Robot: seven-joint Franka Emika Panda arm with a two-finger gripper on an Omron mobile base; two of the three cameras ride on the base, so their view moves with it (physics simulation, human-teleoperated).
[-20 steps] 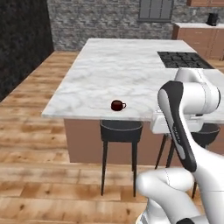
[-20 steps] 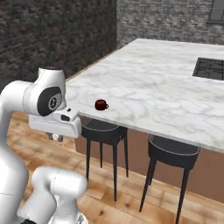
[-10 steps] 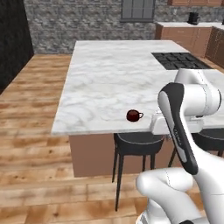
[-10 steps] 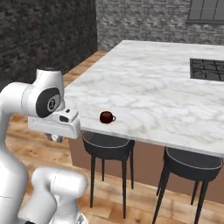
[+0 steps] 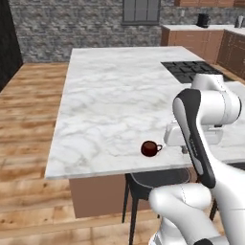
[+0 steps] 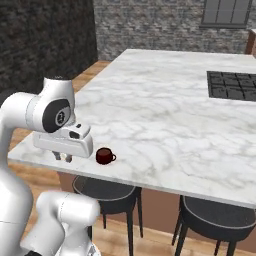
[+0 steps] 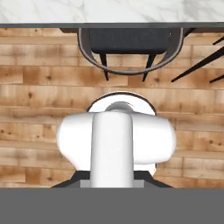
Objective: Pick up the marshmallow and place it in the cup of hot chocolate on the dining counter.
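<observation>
The cup of hot chocolate [image 5: 150, 148] [image 6: 104, 156], a small maroon mug, stands near the front edge of the dining counter [image 5: 110, 105] [image 6: 165, 110]. My gripper [image 6: 63, 156] [image 5: 184, 150] points down just short of that edge, close to the mug and nearer to me than it. The fingers are shut, and a small whitish lump, the marshmallow [image 6: 68, 158], shows between them. The hand view looks down past the counter edge [image 7: 112, 13] at the floor.
A black cooktop [image 5: 189, 69] [image 6: 232, 85] is set into the counter's far right. Dark stools [image 5: 153, 179] [image 6: 105, 190] [image 7: 124, 43] stand under the front edge, another to the right [image 6: 217, 215]. Wooden floor lies to the left, a stone wall and cabinets behind.
The base has driven toward the counter, so the counter and mug now look larger and closer to the hand. The arm's pose and the shut fingers look the same.
</observation>
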